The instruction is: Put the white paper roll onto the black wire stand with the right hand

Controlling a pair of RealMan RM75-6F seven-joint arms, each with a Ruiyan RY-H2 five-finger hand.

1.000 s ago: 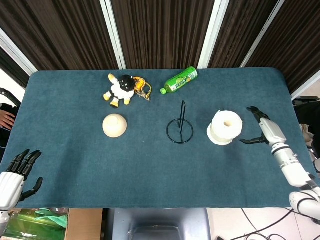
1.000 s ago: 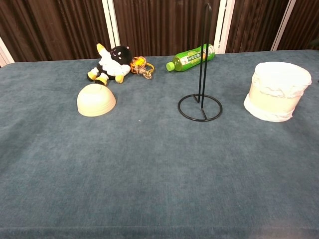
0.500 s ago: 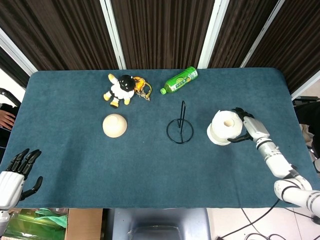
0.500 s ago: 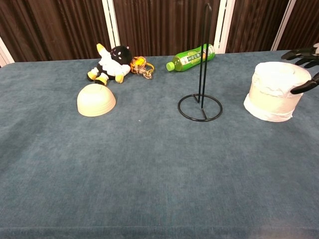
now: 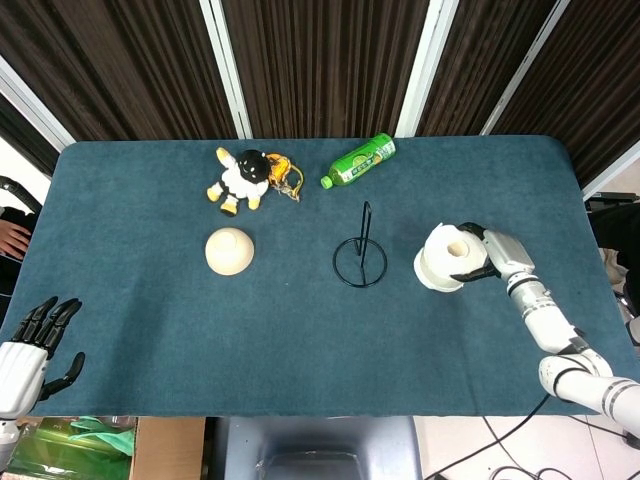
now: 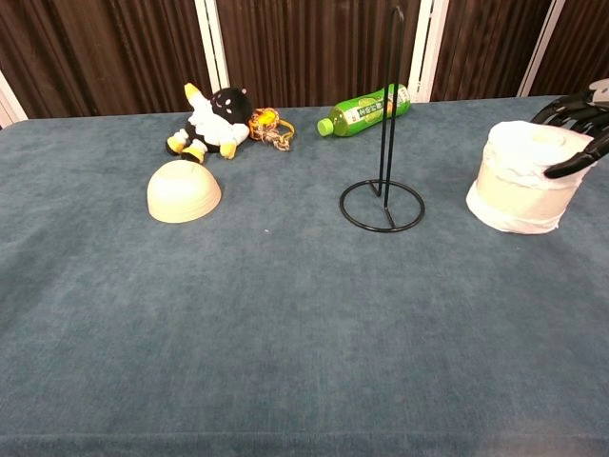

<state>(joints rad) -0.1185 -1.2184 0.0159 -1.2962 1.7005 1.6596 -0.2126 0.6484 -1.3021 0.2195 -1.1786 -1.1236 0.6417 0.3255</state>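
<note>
Right hand [image 5: 497, 254] reaches in from the right, fingers [image 6: 575, 160] wrapped around the one white paper roll [image 5: 448, 257] — one black wire stand [image 5: 360, 256] just left. Left hand [image 5: 28, 352] hangs off the desk's [image 5: 300, 330] near-left corner, fingers apart.

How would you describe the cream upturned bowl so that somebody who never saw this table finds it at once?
Start at the dark blue cloth-covered table and go to its left half. In front of the black-and-white plush toy sits the cream upturned bowl, left of the black wire stand. It alone is a smooth, plain dome, rim down on the cloth.
</note>
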